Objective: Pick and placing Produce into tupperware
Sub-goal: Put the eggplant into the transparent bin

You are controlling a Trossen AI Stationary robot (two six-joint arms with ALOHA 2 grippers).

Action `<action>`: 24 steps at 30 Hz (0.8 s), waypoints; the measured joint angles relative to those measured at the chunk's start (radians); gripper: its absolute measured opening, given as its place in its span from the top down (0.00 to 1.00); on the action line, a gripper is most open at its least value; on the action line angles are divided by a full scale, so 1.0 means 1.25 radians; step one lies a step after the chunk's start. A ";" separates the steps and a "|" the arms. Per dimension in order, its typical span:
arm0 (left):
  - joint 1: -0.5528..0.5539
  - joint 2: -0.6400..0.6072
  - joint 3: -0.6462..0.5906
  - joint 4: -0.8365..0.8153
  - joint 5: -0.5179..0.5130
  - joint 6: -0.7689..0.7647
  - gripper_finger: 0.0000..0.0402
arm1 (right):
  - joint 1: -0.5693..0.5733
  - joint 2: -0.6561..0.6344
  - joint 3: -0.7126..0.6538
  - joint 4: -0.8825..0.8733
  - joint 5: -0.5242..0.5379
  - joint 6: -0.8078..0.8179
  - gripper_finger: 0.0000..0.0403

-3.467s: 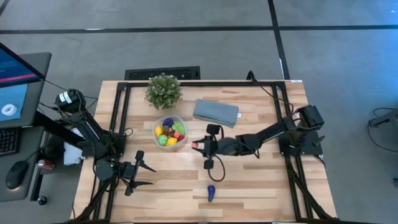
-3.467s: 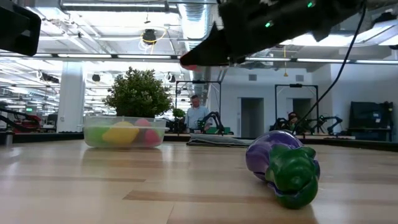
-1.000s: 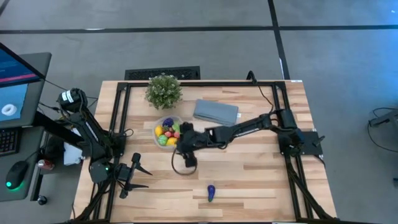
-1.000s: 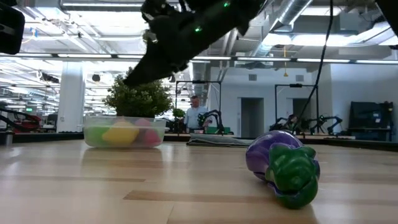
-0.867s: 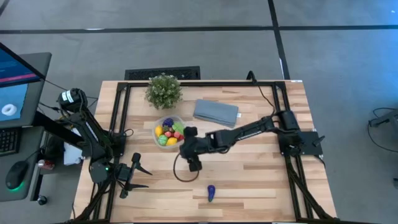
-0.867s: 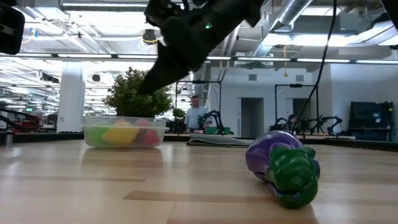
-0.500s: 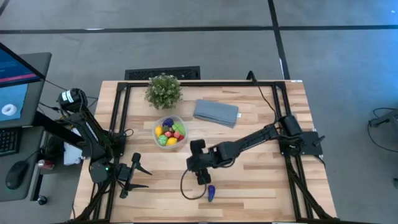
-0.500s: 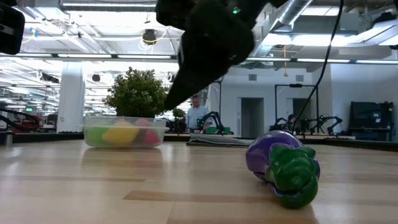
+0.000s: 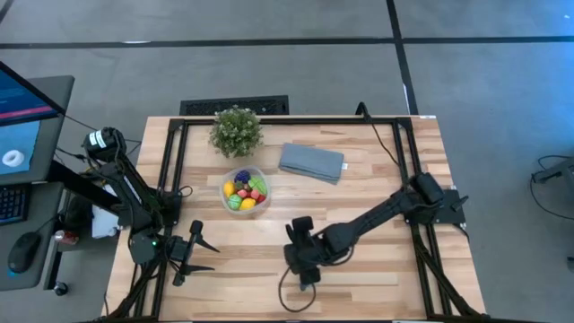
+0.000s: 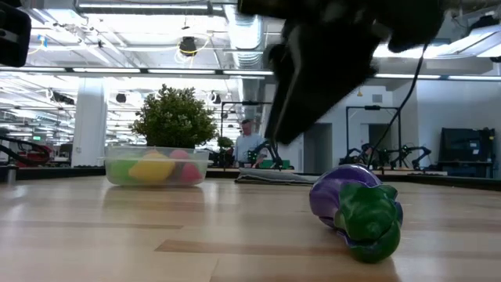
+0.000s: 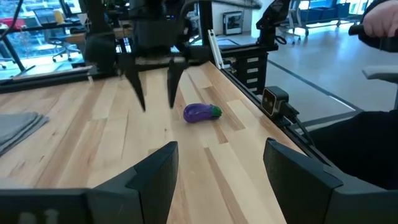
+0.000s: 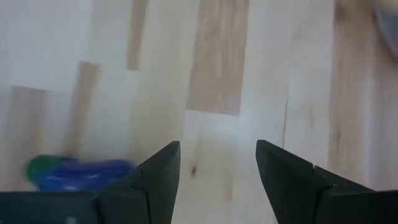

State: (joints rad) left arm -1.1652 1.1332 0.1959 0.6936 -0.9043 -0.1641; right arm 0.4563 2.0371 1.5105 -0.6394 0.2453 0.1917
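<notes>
The clear round tupperware point(image 9: 245, 190) holds several small coloured produce pieces and stands left of centre; it also shows in the low view point(image 10: 156, 166). One purple toy eggplant with a green cap point(image 10: 356, 207) lies on its side near the table's near edge point(image 11: 202, 112) point(image 12: 78, 171). My right gripper point(image 9: 305, 272) hangs open and empty just above the table beside the eggplant point(image 11: 157, 107) point(image 12: 216, 144), hiding it in the high view. My left gripper point(image 9: 193, 256) waits open at the near left point(image 11: 221, 144).
A leafy potted plant point(image 9: 236, 130) stands at the far side behind the tupperware. A folded grey-blue cloth point(image 9: 311, 161) lies right of it. A black frame rail point(image 9: 170, 170) runs along each table side. Bare wood lies between tupperware and eggplant.
My right gripper has swung from beside the tupperware toward the table's near edge, ending over the eggplant, and has tipped further downward. Its fingers have opened wider and now carry nothing. The eggplant and the tupperware have not moved.
</notes>
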 joint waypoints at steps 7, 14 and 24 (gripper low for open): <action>0.000 0.000 0.000 0.004 -0.008 0.001 0.44 | 0.045 -0.082 0.001 -0.067 0.021 0.010 0.42; 0.006 0.000 0.000 0.007 -0.015 0.009 0.44 | 0.096 -0.080 0.001 -0.077 -0.002 -0.088 0.42; 0.038 0.000 0.000 0.007 -0.015 -0.010 0.44 | 0.138 -0.078 0.001 -0.057 -0.005 -0.349 0.42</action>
State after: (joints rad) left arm -1.1174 1.1335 0.1959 0.7029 -0.9229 -0.1766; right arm 0.6289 1.9402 1.5116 -0.7108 0.2392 -0.2450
